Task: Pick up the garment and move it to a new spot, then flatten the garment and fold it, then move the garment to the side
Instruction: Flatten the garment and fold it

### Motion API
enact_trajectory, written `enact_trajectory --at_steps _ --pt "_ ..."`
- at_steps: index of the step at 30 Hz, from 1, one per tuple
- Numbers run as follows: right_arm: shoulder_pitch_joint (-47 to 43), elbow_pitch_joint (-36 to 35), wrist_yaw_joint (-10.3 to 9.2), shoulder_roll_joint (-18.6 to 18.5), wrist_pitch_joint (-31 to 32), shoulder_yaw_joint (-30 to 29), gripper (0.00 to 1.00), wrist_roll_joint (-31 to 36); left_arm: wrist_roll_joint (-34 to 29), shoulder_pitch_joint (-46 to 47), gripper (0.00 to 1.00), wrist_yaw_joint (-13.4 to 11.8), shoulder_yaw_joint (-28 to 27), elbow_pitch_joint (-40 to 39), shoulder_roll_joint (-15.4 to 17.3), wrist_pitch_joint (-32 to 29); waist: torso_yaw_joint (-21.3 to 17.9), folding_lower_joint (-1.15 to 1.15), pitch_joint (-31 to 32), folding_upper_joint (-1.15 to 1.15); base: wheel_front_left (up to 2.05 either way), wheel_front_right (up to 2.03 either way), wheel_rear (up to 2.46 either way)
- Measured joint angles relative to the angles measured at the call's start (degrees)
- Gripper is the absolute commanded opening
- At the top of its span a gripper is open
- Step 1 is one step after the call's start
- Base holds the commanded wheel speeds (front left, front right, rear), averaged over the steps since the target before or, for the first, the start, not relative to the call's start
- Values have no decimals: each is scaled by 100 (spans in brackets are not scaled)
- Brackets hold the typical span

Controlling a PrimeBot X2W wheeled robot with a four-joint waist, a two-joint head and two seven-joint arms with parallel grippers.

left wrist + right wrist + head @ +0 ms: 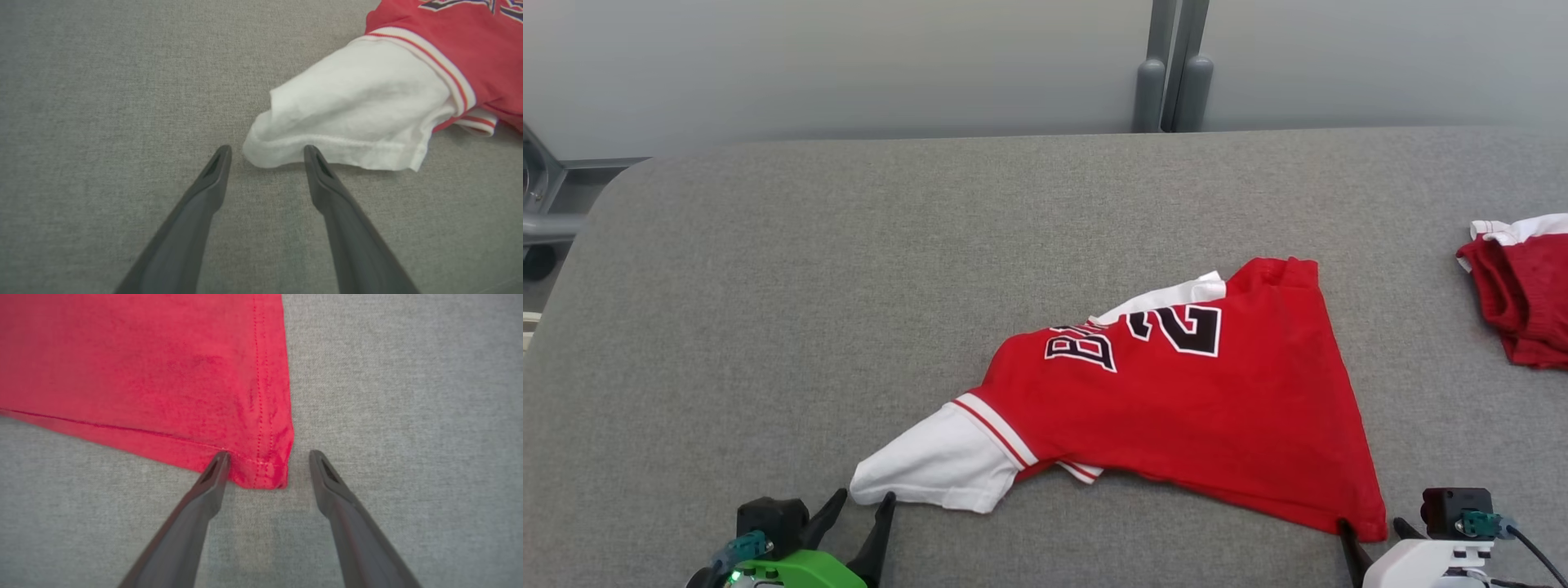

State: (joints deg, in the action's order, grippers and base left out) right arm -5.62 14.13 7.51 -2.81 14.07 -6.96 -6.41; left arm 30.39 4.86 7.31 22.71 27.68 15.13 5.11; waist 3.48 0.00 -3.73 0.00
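Observation:
The garment (1176, 408) is a red jersey with white sleeves and black lettering, lying loosely folded on the grey table. My left gripper (862, 502) stands open at the tip of the near white sleeve (351, 114), whose hem corner lies between the two fingertips (267, 153). At the jersey's near right corner my right gripper (1372, 531) is open too. In the right wrist view the red hem corner (265, 469) sits between the fingertips (267, 457), the left finger (216, 469) touching the cloth's edge.
A second red and white garment (1523, 286) lies bunched at the table's right edge. The grey padded table (849, 286) stretches wide to the left and back. A pale wall and a grey post (1168, 73) stand behind it.

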Motion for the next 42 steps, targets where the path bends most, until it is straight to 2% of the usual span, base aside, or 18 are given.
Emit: enact_trajectory --at_steps 2,5,7,8,9,10,11,12,20,27,32,34,37,42 --pt "5 24 0 -1 37 -33 100 -5 31 4 87 0 13 -22 4 -1 0 0 -20 0 0 0 0" --pt "16 51 0 -3 46 -42 100 -5 54 21 69 0 29 -43 5 -1 5 0 -55 0 0 0 0" --pt "41 80 2 -2 35 -54 100 -7 93 31 36 0 24 -44 7 -2 7 0 -80 0 0 0 0" --pt "58 101 4 -1 7 -69 93 -20 112 38 16 0 25 -43 8 -12 8 0 -90 0 0 0 0" --pt "81 132 4 -1 3 -73 57 -45 121 46 0 0 29 -44 7 -34 10 0 -99 0 0 0 0" --pt "112 159 4 -2 -1 -79 41 -46 136 48 0 0 31 -44 7 -46 12 0 -107 0 0 0 0" --pt "142 179 3 -3 -12 -89 9 -47 141 48 0 0 37 -43 7 -52 14 0 -116 0 0 0 0" --pt "166 202 3 -4 -26 -92 0 -52 149 49 0 0 37 -52 5 -43 17 0 -123 0 0 0 0" --pt "268 178 3 0 -400 -114 0 -236 352 91 0 0 -107 -389 -4 226 53 0 -102 0 0 0 0" --pt "560 -831 2 1 -315 -57 0 -349 861 151 0 -34 -546 -1524 -46 402 63 0 -119 0 0 0 0" --pt "1140 -1500 1 -40 94 152 0 -343 1139 641 0 -89 -749 -2108 -55 147 53 0 -283 0 0 0 0" --pt "1510 -1660 2 -250 330 379 0 -359 1235 983 0 -130 -804 -2238 -47 -45 41 0 -391 0 0 0 0" --pt "2260 -1808 0 -531 705 716 0 -722 1384 1679 0 -152 -899 -2349 -19 -356 10 0 -605 0 0 0 0" --pt "3746 -1681 0 -1219 1191 1198 0 -1133 1617 3021 0 -127 -978 -2261 192 -1017 -76 0 -1078 0 0 0 0"
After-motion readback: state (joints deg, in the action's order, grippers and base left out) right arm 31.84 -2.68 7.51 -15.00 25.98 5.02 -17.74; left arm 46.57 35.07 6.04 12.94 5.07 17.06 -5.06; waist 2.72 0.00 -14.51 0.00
